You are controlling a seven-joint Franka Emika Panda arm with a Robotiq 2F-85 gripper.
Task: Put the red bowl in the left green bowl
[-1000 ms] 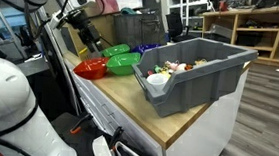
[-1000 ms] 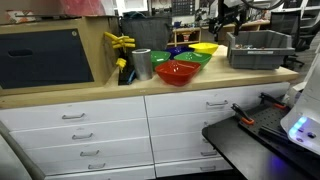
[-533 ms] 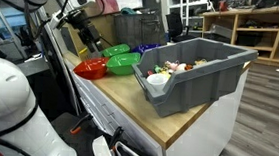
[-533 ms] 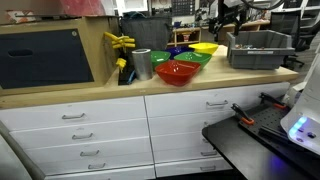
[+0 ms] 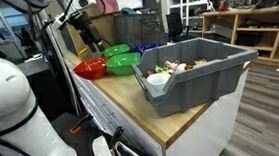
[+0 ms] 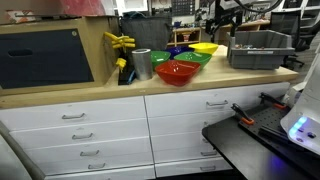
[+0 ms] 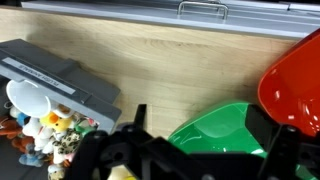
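Gripper (image 5: 85, 36) hangs in the air over the far end of the wooden counter (image 5: 128, 102) in an exterior view, above the bowls and touching none of them. At this size we cannot tell how its jaws stand. The red bowl (image 5: 90, 69) sits upright on the counter near the front edge. A green bowl (image 5: 123, 65) stands just beside it, and a 2nd green bowl (image 5: 115, 51) lies right behind that one. We cannot tell which of the 2 counts as the left one. A big gray bin (image 5: 205, 78) with small toys and a white cup inside fills the near end.

In an exterior view facing the drawers (image 6: 90, 130), the red bowl (image 6: 177, 72) is the frontmost of the cluster. A green bowl (image 6: 197, 59) shows behind it and a yellow bowl (image 6: 204, 47) further back. A metal can (image 6: 141, 64) stands to one side of the red bowl and the gray bin (image 6: 260, 50) to the other. The arm (image 6: 228, 12) is a dark shape above the bin, and the gripper is too small to make out.

In the wrist view, the gripper (image 7: 212, 128) comes in from the bottom with its 2 dark fingers (image 7: 136, 122) spread apart and nothing between them. A green bowl (image 7: 240, 118) lies below the gap. The red bowl (image 7: 295, 85) is at the edge of the picture just beside it. The gray bin (image 7: 70, 80) lies on the opposite side.
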